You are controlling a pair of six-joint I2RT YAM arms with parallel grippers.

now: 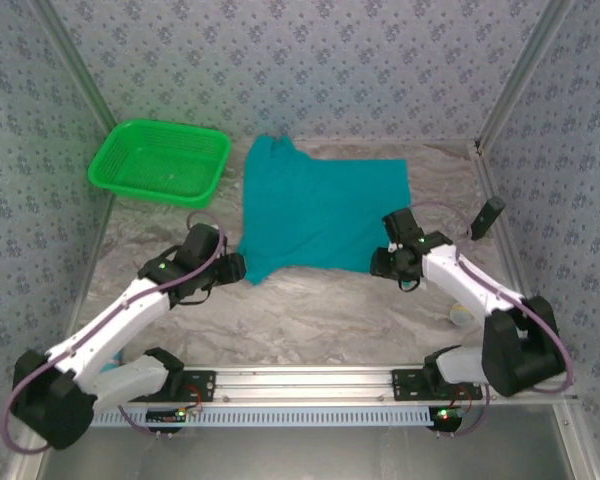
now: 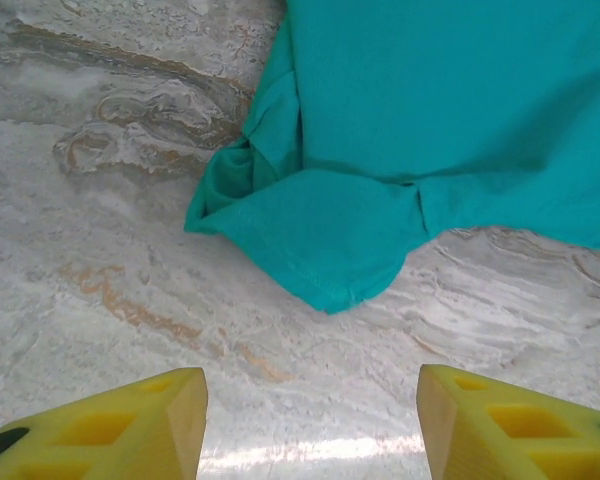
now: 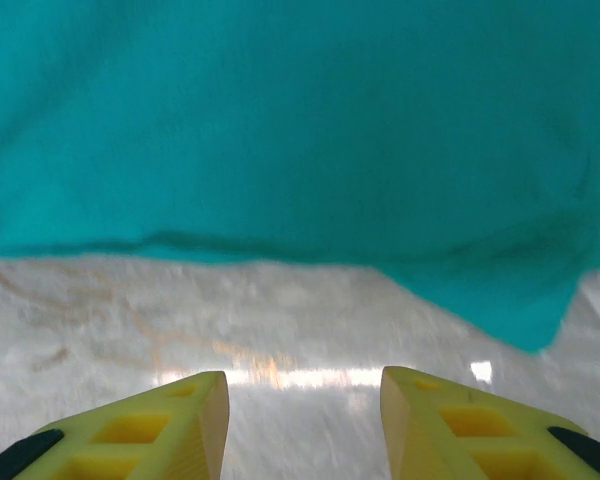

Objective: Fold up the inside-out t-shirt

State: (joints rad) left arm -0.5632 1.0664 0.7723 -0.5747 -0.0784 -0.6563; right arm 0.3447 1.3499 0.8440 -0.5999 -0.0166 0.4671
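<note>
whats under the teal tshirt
The t-shirt lies spread on the marbled table, which shows past its near edges; anything beneath the cloth itself is covered.

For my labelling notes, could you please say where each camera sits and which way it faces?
Top external: above and behind the arms, looking down at the table, t-shirt and basket; left claw and right claw show.
Left wrist: on the left arm, facing the t-shirt's near left corner; its fingers show.
Right wrist: on the right arm, facing the t-shirt's near edge; its fingers show.
Shared: all three see the t-shirt.
</note>
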